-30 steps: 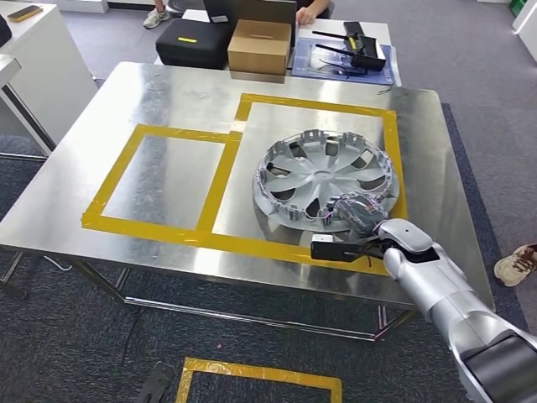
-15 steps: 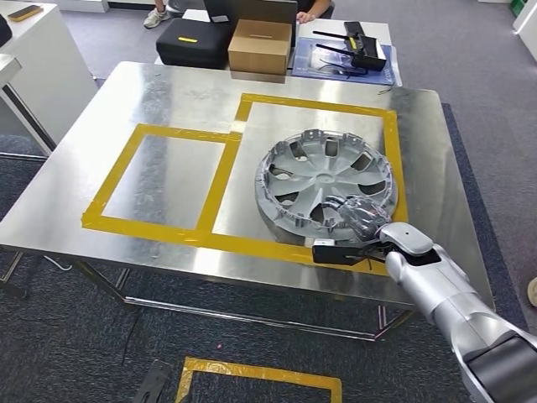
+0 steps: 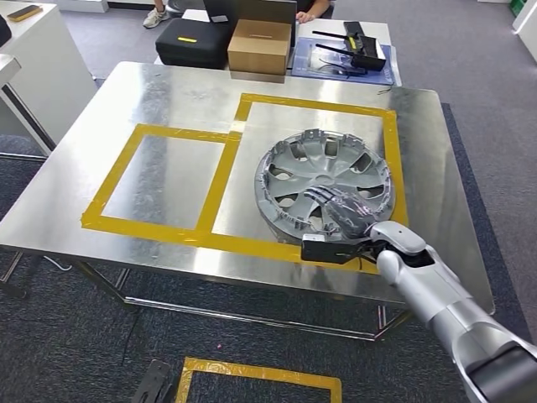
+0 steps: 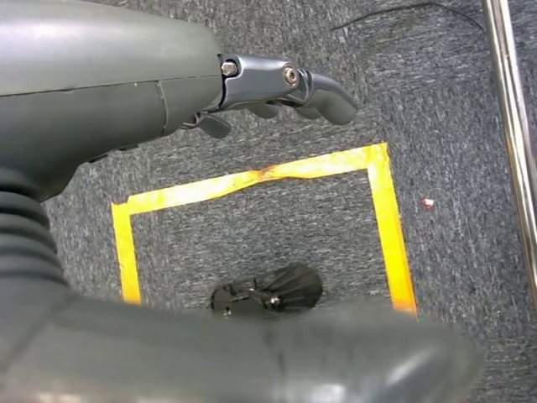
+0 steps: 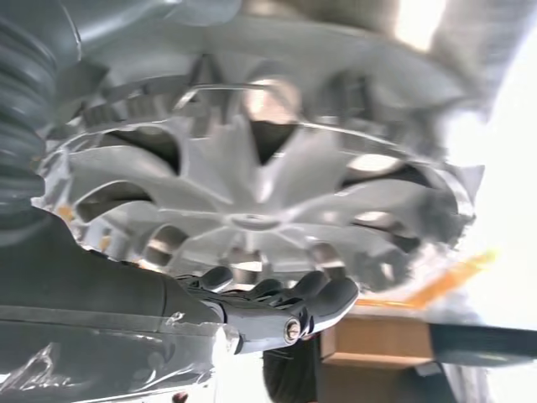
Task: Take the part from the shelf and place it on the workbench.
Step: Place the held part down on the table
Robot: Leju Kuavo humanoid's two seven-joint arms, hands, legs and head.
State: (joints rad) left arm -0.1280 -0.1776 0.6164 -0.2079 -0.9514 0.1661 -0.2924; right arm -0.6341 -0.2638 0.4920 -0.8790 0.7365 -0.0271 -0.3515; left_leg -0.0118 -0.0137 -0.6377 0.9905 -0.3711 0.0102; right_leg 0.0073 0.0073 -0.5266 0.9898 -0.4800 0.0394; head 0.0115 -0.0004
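Steel tabletop marked with yellow tape is carrying the silver wheel cover, lying flat inside the larger taped square. At the far edge a cardboard box, a black case and a blue folder are sitting. Right hand is resting over the cover's near rim, fingers extended – whether it is gripping is unclear. Left hand is hanging over carpet, fingers loosely apart, holding nothing.

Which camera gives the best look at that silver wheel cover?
The head view: the whole wheel cover lies flat on the steel workbench inside the yellow tape, the right hand over its near edge. The right wrist view shows its spokes close up and blurred. The left wrist view shows carpet, not the cover.
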